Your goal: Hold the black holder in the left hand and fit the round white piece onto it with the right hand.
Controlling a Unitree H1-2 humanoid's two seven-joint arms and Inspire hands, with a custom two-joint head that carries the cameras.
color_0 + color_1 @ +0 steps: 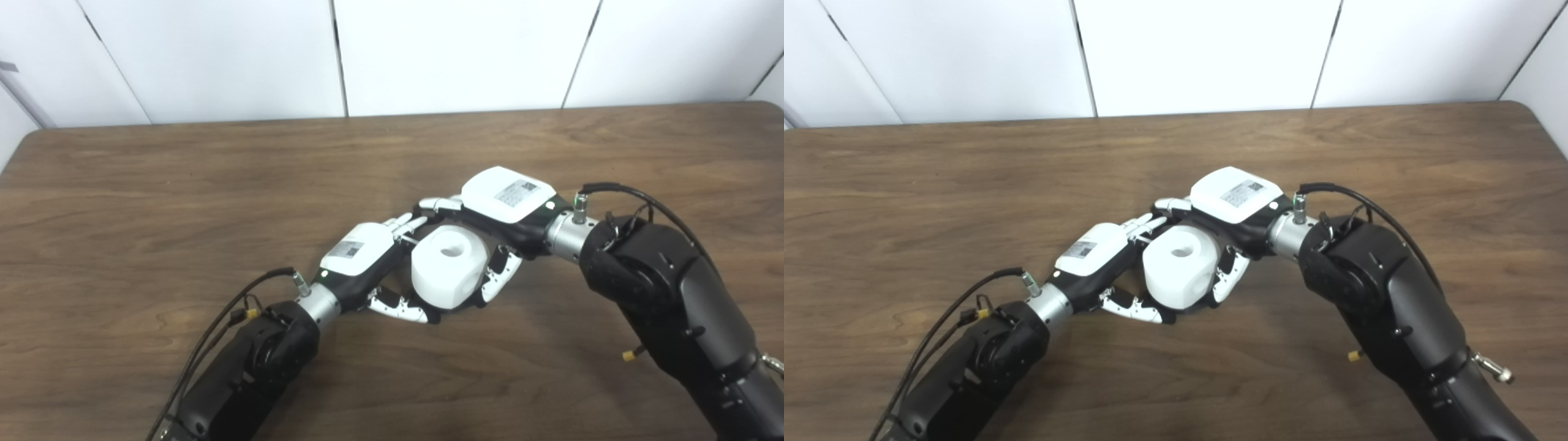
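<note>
- At the middle of the table, a little toward 5 o'clock, your two hands meet around one white piece.
- Your left hand comes in from 7 o'clock, its white back turned up and tilted toward 1 o'clock. Its fingers reach along the far side of the piece and its thumb curls under the near side, so it looks closed against the piece.
- The round white piece sits between both hands, just right of the left palm. It is a squat, rounded block with a hole in its top face, and its near lower edge is close to the tabletop.
- You cannot see the black holder; if it is there, the white piece and the fingers hide it.
- Your right hand enters from 4 o'clock, its white back up, lying over the far right side of the piece. Its fingers curl past the top toward 10 o'clock and its thumb presses the right flank, clamped on the piece.
</note>
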